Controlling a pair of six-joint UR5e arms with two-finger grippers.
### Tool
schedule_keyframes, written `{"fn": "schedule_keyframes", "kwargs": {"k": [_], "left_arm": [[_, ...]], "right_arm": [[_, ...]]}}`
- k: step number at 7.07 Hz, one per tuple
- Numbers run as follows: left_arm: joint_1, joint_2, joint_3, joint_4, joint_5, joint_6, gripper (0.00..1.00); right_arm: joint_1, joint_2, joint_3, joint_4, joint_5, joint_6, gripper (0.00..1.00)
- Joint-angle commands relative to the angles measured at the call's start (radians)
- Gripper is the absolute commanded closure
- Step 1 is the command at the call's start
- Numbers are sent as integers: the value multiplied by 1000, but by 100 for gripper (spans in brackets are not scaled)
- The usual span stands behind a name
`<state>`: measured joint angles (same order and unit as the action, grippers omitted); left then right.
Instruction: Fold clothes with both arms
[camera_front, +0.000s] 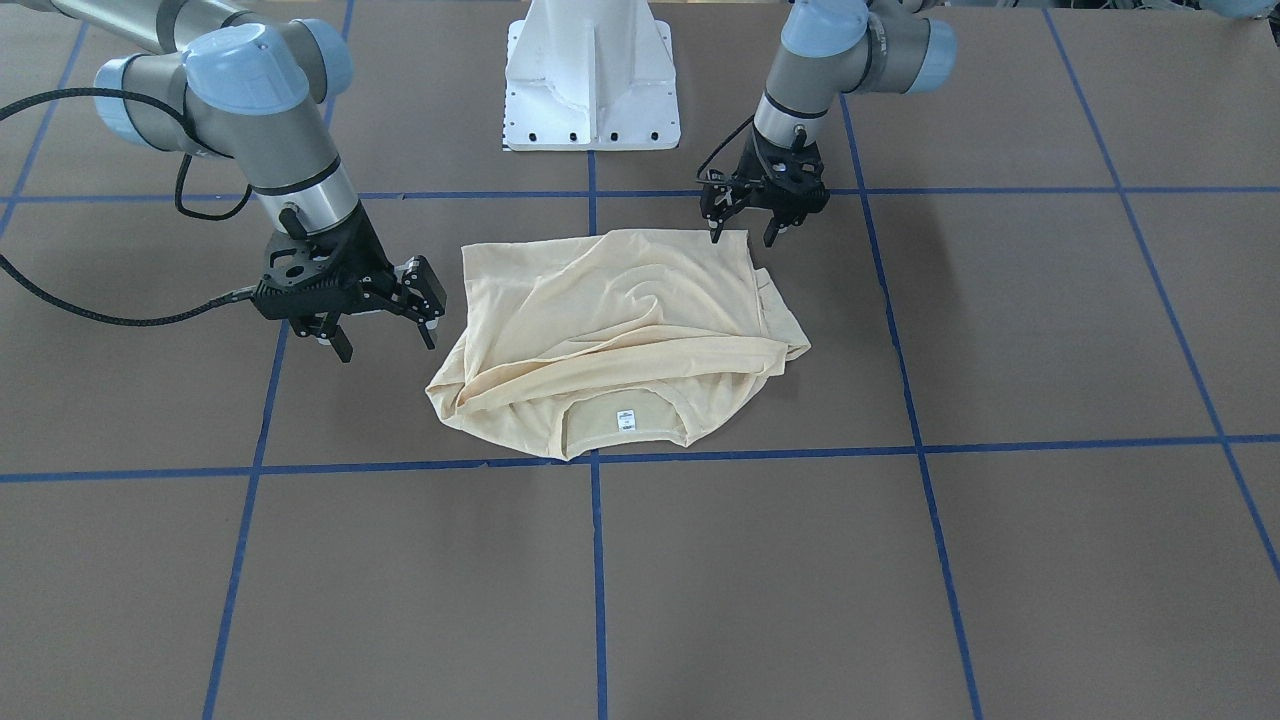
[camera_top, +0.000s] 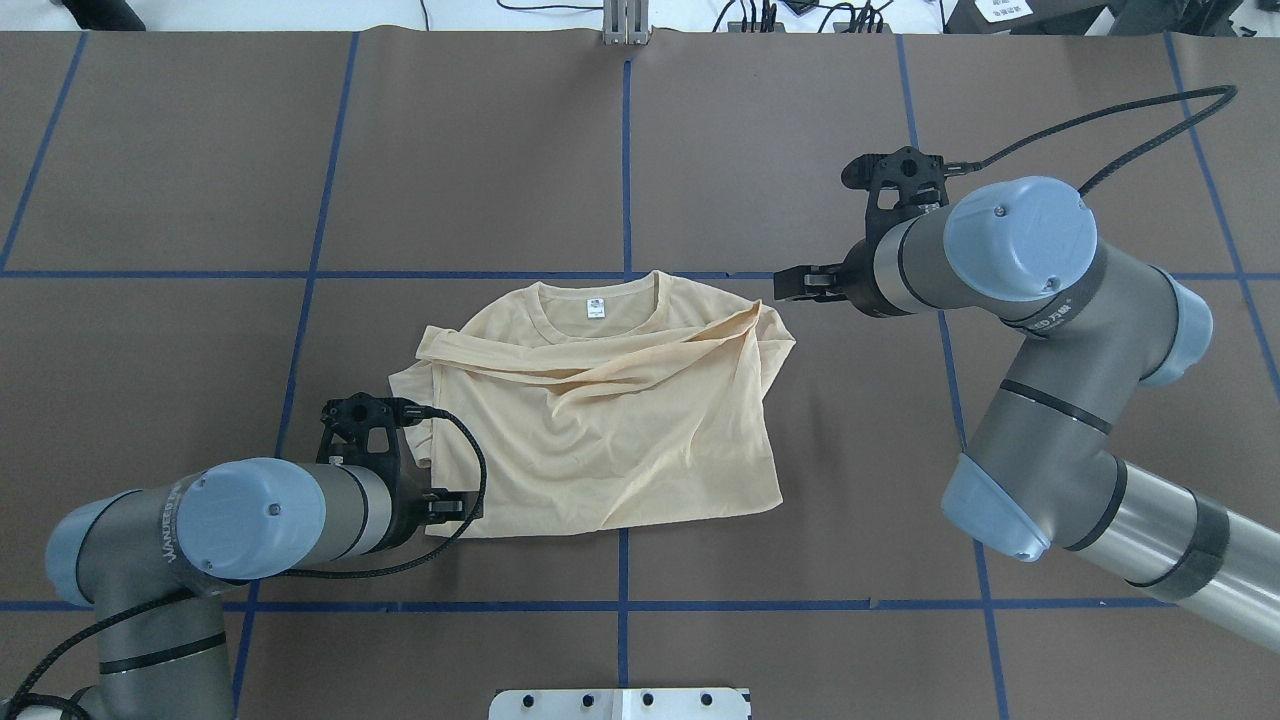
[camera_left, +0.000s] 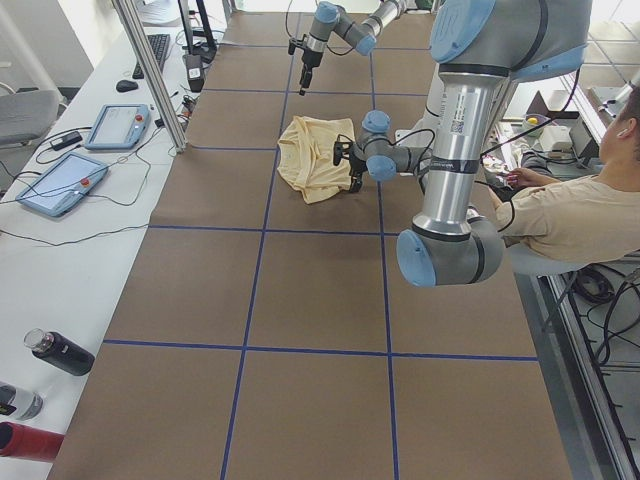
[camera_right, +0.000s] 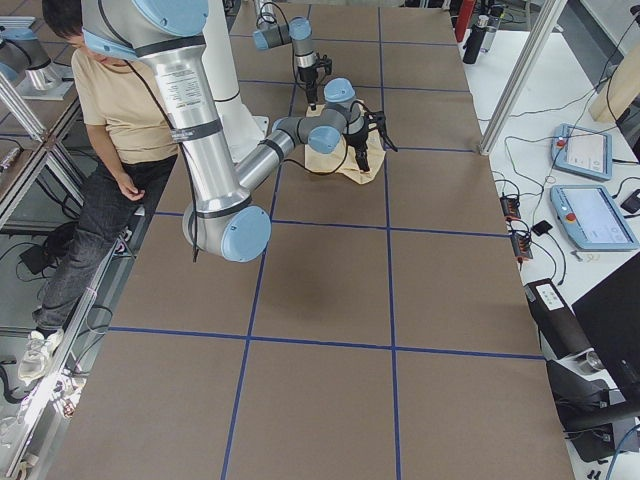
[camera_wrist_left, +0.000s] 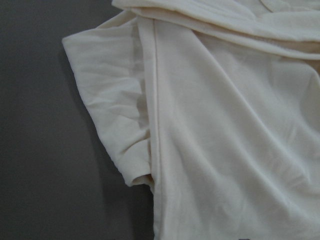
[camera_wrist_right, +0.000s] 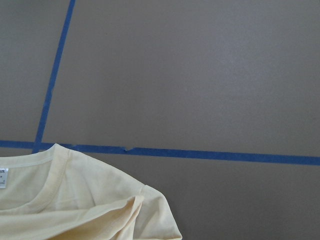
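The clothes, one pale cream shirt (camera_front: 620, 330), lie roughly folded on the brown table, sleeves sticking out at the sides. The collar and its white neck label (camera_front: 625, 420) face away from the robot, and no print shows. My left gripper (camera_front: 743, 237) hovers open just over the shirt's hem corner (camera_wrist_left: 135, 177) nearest the robot, with nothing between its fingers. My right gripper (camera_front: 385, 342) stands open beside the shirt's opposite edge, apart from the cloth, near the shoulder (camera_wrist_right: 145, 200). From overhead the shirt (camera_top: 600, 430) lies between both arms, and the left gripper's fingers are mostly hidden under its wrist.
The white pedestal base (camera_front: 592, 80) stands behind the shirt. Blue tape lines (camera_front: 598, 560) grid the brown table. A seated person (camera_left: 570, 210) is beside the robot. Tablets (camera_left: 60, 180) and bottles (camera_left: 60, 352) lie on the side bench.
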<state>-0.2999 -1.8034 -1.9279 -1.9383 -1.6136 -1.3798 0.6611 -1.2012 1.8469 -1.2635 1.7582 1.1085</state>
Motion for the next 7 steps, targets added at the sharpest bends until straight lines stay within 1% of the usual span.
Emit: {"fn": "schedule_keyframes", "kwargs": {"k": [1, 3, 4, 5, 6, 7], "left_arm": [[4, -5, 4, -1, 0, -1, 39], [11, -5, 6, -1, 0, -2, 57], [24, -5, 6, -1, 0, -4, 58], [28, -5, 6, -1, 0, -4, 71], [33, -7, 1, -1, 0, -13, 99], [33, -4, -9, 2, 3, -16, 100]], "right_arm": [[-2, 0, 0, 0, -2, 1, 0], [0, 0, 0, 1, -2, 1, 0], [0, 0, 0, 0, -3, 1, 0], [0, 0, 0, 1, -3, 1, 0], [0, -1, 0, 0, -3, -1, 0], [-2, 0, 0, 0, -3, 1, 0]]}}
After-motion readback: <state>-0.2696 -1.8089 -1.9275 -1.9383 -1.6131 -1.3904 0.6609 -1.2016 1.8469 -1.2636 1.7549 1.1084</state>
